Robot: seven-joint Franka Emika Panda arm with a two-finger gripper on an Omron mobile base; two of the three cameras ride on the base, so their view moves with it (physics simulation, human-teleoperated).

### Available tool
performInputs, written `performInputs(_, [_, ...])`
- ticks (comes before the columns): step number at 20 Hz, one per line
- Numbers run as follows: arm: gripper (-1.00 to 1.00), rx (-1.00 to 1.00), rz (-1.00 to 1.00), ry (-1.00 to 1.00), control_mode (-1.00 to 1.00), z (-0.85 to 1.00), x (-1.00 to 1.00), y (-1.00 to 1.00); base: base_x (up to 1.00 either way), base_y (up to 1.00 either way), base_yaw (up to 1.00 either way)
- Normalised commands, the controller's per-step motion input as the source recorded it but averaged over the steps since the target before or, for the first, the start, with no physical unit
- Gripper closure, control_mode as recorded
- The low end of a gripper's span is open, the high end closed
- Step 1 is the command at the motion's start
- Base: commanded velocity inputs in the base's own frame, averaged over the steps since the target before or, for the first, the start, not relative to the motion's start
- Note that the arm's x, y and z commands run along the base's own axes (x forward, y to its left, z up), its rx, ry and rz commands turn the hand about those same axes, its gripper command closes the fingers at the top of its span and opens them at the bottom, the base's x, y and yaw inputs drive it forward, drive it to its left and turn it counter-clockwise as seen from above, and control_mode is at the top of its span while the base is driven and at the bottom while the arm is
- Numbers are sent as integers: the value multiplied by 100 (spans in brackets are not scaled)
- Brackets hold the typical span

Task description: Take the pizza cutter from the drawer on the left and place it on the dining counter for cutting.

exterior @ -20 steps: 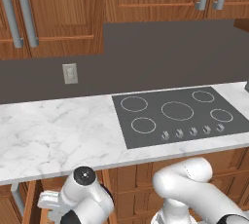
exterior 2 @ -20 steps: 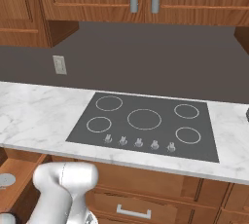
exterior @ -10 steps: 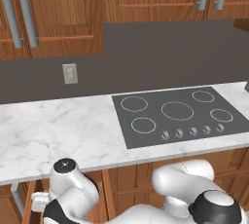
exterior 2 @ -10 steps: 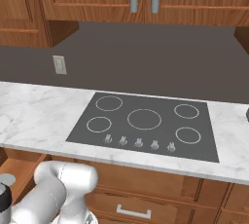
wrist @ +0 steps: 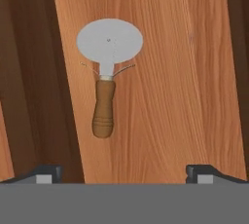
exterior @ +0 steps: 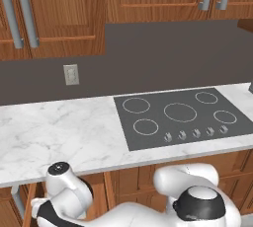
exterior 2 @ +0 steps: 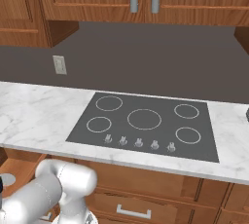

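Inside the open drawer [wrist: 160, 72], on its plain wood floor, we see the pizza cutter [wrist: 107, 72] lying flat, silver wheel toward the top of the hand view and brown handle pointing back at us. Our gripper [wrist: 124, 172] hangs above it with jaws spread wide, grasping nothing, its 2 fingertips [wrist: 48, 173] apart from the handle.
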Motion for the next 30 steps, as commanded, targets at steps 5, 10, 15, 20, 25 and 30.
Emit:
performInputs(5, [-100,-4,0,0,-100,-18,10,2,0,0,0])
performInputs(10, [-100,0,0,1,-100,-1,19,2,0,0,0])
performInputs(15, [-100,-1,0,0,-100,-9,20,10,0,0,0])
performInputs(20, [-100,-2,0,0,-100,-14,16,13,0,0,0])
performInputs(25, [-100,-1,0,0,-100,-9,5,9,0,0,0])
performInputs(30, [-100,-1,0,0,-100,-18,4,6,0,0,0])
